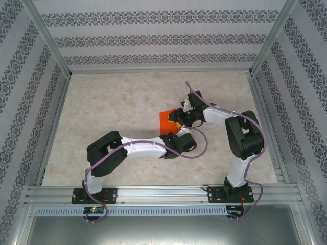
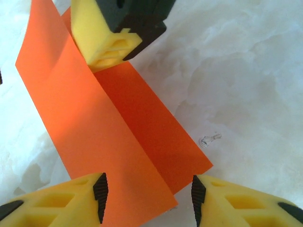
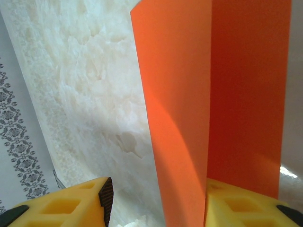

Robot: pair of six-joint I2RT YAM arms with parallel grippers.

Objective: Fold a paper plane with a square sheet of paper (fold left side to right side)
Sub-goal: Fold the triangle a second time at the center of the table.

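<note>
Square sheet of paper (image 2: 94, 142) half-folded against right fingers (image 2: 111, 47)

Both arms bend inward. The left end effector (image 2: 148, 199) and the right end effector (image 3: 156, 201) have fingers apart.

No readable text, label, brand, number or sign noted in any view. Square sheet of paper (image 2: 118, 142): plain orange, unmarked. Wall panels (image 1: 163, 38) at 9, 12 and 3 o'clock: repeating ornamental bands, no lettering.
</note>
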